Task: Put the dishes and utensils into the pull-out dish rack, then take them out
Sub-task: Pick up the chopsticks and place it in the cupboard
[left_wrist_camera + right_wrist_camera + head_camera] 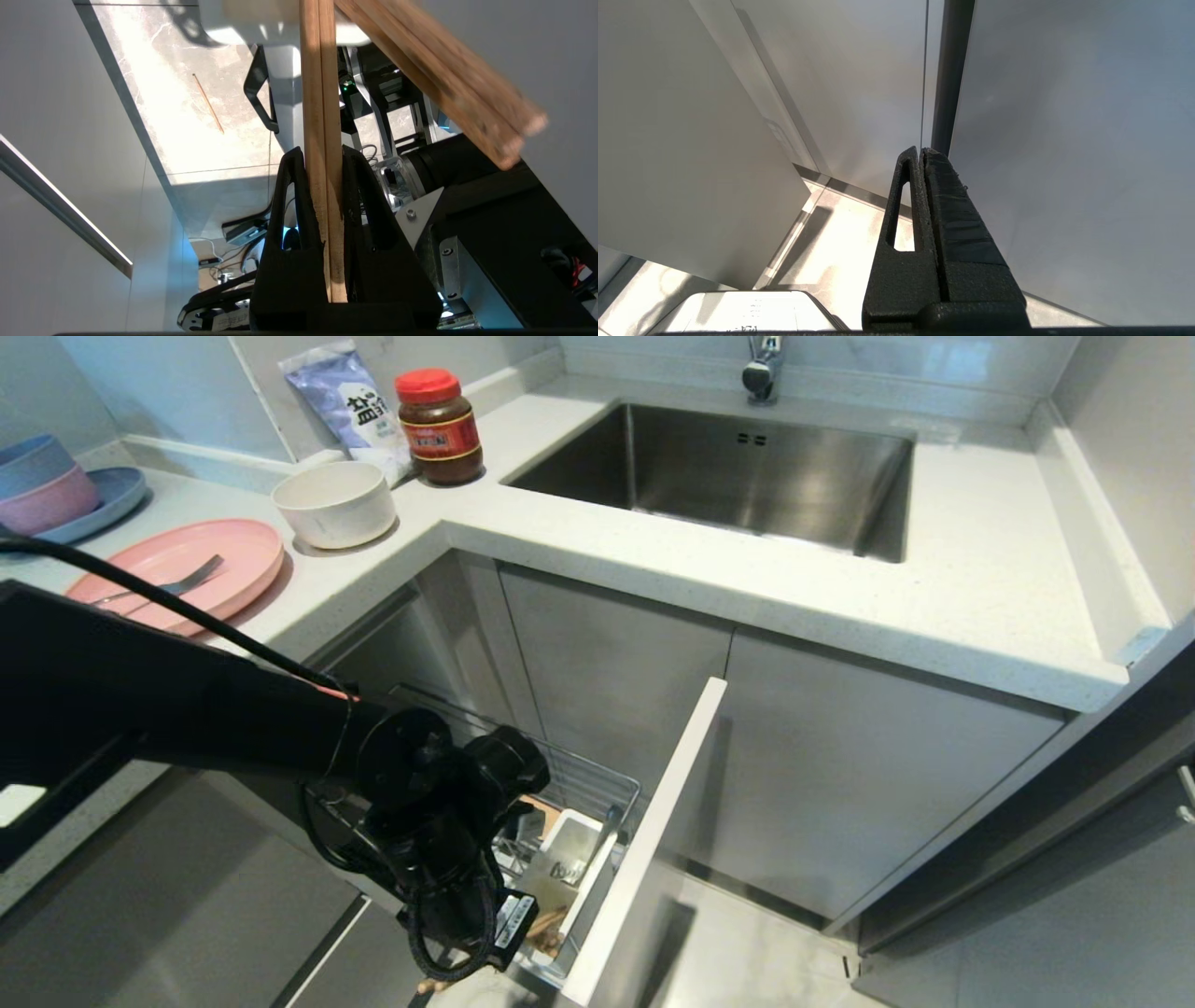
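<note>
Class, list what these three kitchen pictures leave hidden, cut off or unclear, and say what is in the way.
- Dish rack: head view, mostly hidden behind the left arm.
- Left pincer: shut on chopsticks; their upper ends leave the left wrist picture.
- Stacked bowls: head view, cut by the edge.
- Right pincer: shut; head view never shows its arm.

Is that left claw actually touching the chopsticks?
Touching. The left wrist view shows the left claw shut on the chopsticks, its fingers pressed against the wood on both sides.

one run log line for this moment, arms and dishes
left gripper: shut on chopsticks, beside dish rack | right gripper: shut, empty, parked | fork on pink plate | bowl on counter
</note>
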Robot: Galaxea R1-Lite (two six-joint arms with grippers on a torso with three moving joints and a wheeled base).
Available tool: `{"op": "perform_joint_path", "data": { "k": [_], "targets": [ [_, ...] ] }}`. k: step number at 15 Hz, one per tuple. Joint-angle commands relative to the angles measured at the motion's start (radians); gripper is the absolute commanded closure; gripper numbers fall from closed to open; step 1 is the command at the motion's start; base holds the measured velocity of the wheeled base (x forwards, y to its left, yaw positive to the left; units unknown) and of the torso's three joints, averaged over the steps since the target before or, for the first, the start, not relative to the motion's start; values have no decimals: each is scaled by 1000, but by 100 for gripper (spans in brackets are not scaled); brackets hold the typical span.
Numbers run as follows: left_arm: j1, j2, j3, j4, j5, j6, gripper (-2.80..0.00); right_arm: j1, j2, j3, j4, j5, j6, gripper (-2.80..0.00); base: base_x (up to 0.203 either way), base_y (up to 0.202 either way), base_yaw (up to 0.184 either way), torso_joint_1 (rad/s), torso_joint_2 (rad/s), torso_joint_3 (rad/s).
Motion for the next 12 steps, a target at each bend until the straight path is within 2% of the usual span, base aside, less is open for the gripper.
{"op": "perform_joint_path", "data": {
  "k": [1,12],
  "targets": [
    [15,27,-15,4,0,-1,0,-1,-2,1,0,0,0,0,0,0,0,0,0,0],
    [38,74,-39,-20,-20,-1,0,-1,-2,2,0,0,0,0,0,0,0,0,0,0]
  ]
}}
